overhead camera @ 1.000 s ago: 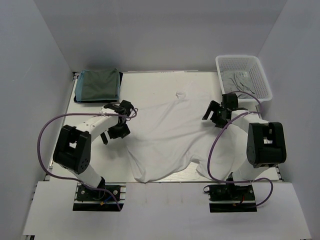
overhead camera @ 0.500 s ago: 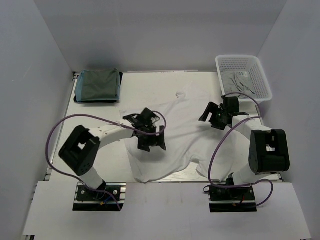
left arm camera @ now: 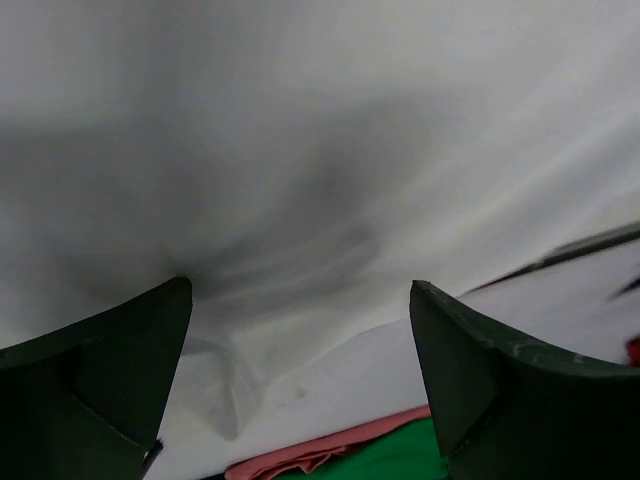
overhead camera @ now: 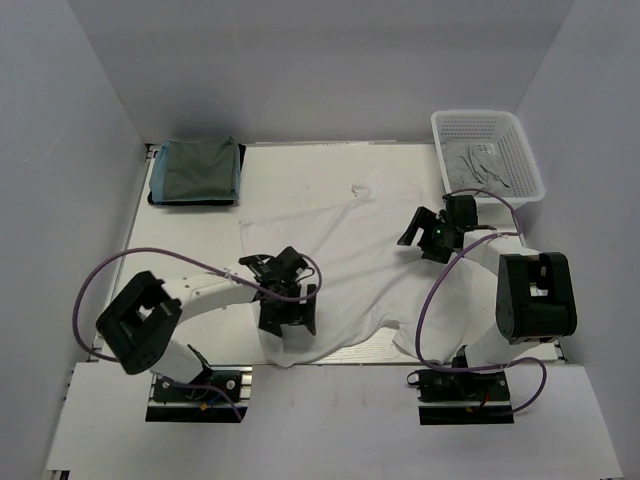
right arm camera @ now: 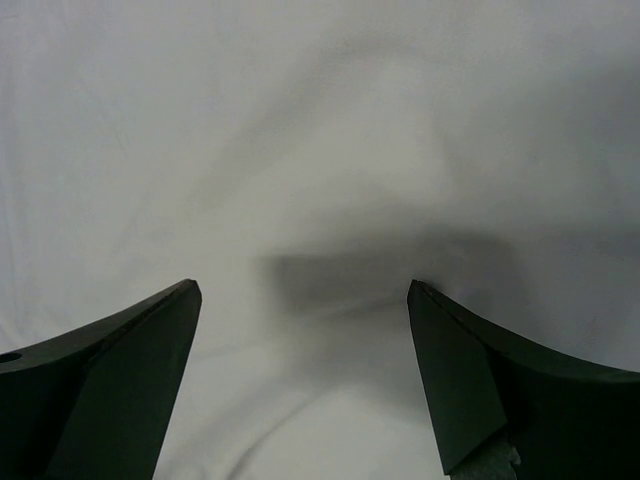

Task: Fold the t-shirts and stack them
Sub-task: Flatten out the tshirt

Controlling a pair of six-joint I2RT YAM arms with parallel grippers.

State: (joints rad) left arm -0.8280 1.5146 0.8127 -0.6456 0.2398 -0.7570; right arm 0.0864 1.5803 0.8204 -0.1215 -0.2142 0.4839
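Over the middle of the counter (overhead camera: 300, 168) the white t-shirt (overhead camera: 345, 250) lies spread out but pretty rumpled, with its near edge wavy and right at the counter's front lip. So I'd say we're at the flatten-and-grab stage of folding the next shirt. A stack of folded shirts, green on top, sits at the back left corner, and the basket (overhead camera: 523, 150) at the back right has a grey shirt (overhead camera: 478, 165) waiting in it.

Left fingers (left arm camera: 100, 370) are spread apart, hovering low over the shirt's near left part; the wrist view shows white cloth and a bit of pink and green between them, with the hem just below. Right fingers (right arm camera: 110, 370) are also apart, hanging over the shirt's right side near the sleeve, nothing pinched either.

My guess for the next move: both sets need to drop onto the fabric and close on an edge or corner, left on the near hem and right on the sleeve side, then pull the shirt taut before any fold. Grabbing just one layer looks like the tricky bit, since the cloth is bunched near the front.
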